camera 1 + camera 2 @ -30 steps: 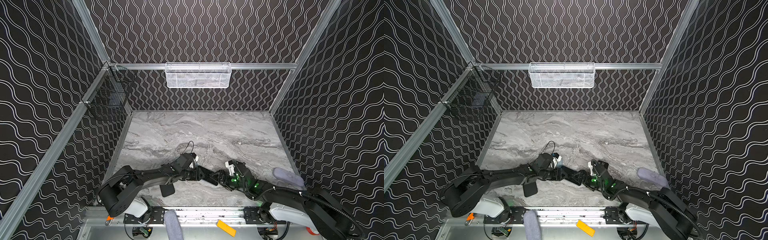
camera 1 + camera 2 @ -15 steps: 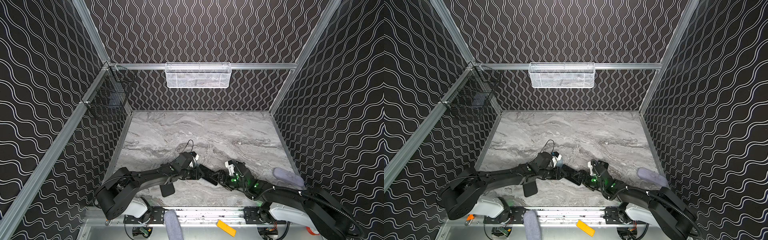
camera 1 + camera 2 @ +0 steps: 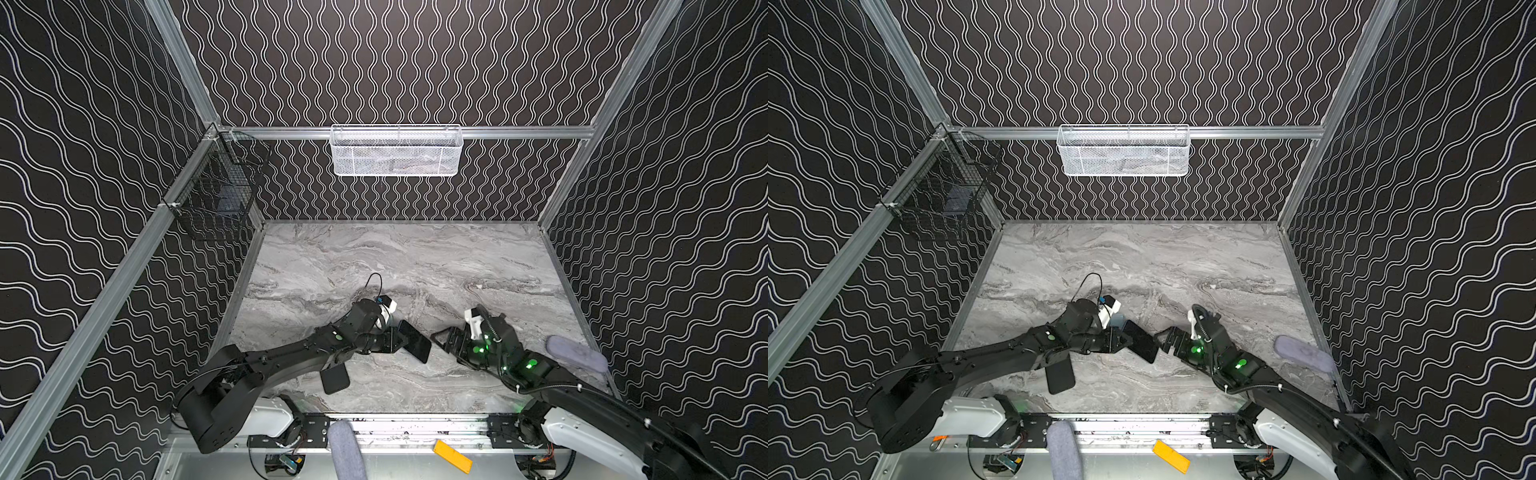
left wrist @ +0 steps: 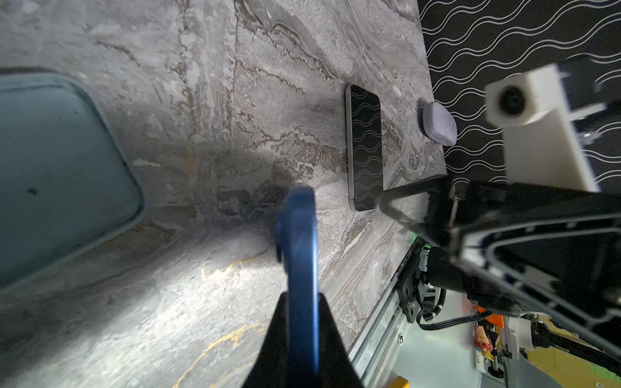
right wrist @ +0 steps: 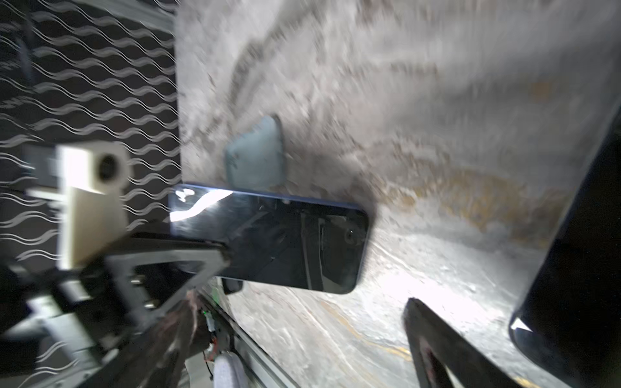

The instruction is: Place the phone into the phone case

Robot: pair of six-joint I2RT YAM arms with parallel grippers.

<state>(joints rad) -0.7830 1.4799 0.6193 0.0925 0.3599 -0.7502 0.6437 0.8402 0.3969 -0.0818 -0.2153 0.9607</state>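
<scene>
Phone (image 3: 417, 342), blue-edged, sits clamped in my left end effector (image 3: 398, 340) over the desk (image 3: 374, 257), facing my wide-open right end effector (image 3: 442, 338). Teal phone case (image 4: 67, 161) lies just behind it; a second dark phone (image 3: 334, 378) and grey pad (image 3: 575, 353) lie nearby.

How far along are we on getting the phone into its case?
Done: the left gripper is shut on the phone, holding it on edge above the table. In hand: the open right gripper sits just off the phone's free end. Left: the teal case lies apart on the table, nothing visible inside; the phone has yet to go in.
</scene>
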